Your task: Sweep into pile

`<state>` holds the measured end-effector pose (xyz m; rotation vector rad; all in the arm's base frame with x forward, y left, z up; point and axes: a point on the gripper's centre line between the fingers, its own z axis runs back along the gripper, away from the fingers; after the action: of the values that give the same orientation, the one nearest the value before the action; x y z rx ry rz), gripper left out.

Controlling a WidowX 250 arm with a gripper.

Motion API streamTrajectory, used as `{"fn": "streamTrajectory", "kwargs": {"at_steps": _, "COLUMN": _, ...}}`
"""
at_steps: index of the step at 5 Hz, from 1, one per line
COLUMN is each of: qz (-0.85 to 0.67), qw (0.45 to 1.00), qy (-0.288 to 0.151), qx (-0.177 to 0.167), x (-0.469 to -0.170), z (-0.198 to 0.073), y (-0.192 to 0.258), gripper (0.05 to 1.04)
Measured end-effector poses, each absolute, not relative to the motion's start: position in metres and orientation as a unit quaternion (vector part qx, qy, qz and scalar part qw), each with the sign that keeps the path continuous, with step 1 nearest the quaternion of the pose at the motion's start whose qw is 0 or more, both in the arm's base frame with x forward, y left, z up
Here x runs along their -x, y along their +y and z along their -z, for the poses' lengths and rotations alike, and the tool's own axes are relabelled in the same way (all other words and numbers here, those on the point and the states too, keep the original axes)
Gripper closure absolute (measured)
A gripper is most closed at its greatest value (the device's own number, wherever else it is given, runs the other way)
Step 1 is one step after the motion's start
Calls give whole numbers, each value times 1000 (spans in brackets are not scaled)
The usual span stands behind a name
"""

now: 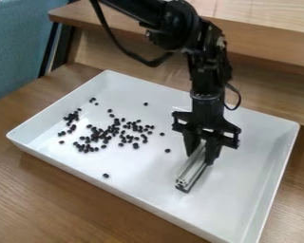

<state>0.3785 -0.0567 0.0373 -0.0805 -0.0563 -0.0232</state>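
One rounded black bean (106, 175) lies inside the near wall of a glossy white tray (110, 189), set on a grained wooden table (59, 204). Beyond it, the gripper (202, 153) I run remotely pinches a grooved metal bar (191, 172), slanted down toward the tray floor. Farther left, small dark beans (97, 134) scatter in a loose, pebbly spread. Behind are a wooden ledge (269, 42) and blue fabric (15, 45).

Small, round black beans (135, 145) lie scattered left of the frame's centre, densest in a loose cluster, with a few strays around it. A slim, grooved silver metal bar (193, 167) slants toward the lower left, just below and right of centre.
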Motion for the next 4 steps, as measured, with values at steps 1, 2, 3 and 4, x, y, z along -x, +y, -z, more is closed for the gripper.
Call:
{"fn": "streamTrajectory", "kwargs": {"at_steps": 1, "qz": 23, "qw": 1000, "qy": -7, "qx": 18, "x": -371, "z": -34, "y": -49, "gripper": 697}}
{"fn": "streamTrajectory", "kwargs": {"at_steps": 2, "qz": 51, "qw": 998, "qy": 27, "qx": -31, "x": -359, "z": -33, "y": -33, "gripper": 697}}
{"fn": "streamTrajectory", "kwargs": {"at_steps": 3, "qz": 73, "qw": 995, "qy": 29, "qx": -59, "x": -356, "z": -31, "y": -18, "gripper": 697}}
{"fn": "streamTrajectory", "kwargs": {"at_steps": 4, "qz": 61, "qw": 997, "qy": 11, "qx": -36, "x": -355, "z": -32, "y": 7, "gripper": 697}}
